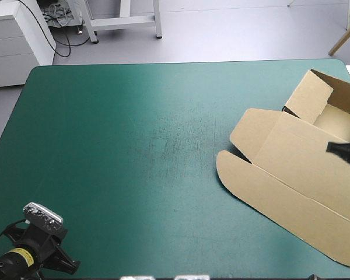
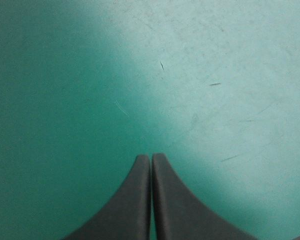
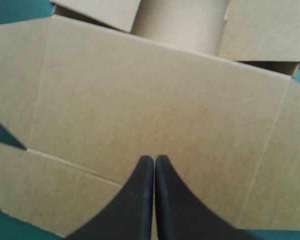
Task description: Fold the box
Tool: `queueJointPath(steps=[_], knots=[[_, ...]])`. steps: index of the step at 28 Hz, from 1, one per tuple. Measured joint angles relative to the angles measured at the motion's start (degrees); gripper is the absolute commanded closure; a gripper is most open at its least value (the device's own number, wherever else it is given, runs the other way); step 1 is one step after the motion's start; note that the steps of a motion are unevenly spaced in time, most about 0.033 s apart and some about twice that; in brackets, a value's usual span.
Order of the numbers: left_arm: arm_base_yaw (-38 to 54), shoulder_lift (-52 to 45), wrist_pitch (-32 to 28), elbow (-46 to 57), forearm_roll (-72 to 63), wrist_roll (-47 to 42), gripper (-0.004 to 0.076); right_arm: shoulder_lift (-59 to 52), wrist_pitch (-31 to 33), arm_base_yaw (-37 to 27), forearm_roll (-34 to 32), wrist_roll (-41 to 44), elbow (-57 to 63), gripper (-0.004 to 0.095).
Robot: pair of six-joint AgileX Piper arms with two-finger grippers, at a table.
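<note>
**Brown box part-formed at the table's right side**

Teal-green table (image 1: 134,146), matte and scuffed; the box (image 1: 291,157) lies at its right side, tray walls raised at the far end, lid (image 3: 155,95) flat toward the near edge. The board looks light and stiff, scored at the folds, and likely to slide if pushed; best taken by the rounded flap (image 1: 262,192). The right gripper (image 3: 153,159) is closed to a point over the lid, holding nothing; the left gripper (image 2: 151,157) is likewise closed, over bare cover, well apart.
</note>
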Motion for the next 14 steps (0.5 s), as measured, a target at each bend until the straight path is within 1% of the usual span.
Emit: queueJointPath(steps=[7, 10, 14], knots=[[0.0, 0.0, 0.0, 0.0, 0.0, 0.0, 0.0734, -20.93, -3.08, 10.12, 0.05, -1.96, 17.54, 0.0921], [0.0, 0.0, 0.0, 0.0, 0.0, 0.0, 0.0734, -29.08, -3.46, 13.19, 0.05, -2.51, 24.82, 0.0922], [0.0, 0.0, 0.0, 0.0, 0.0, 0.0, 0.0734, -34.68, -3.97, 14.98, 0.05, -3.42, 30.83, 0.0922]])
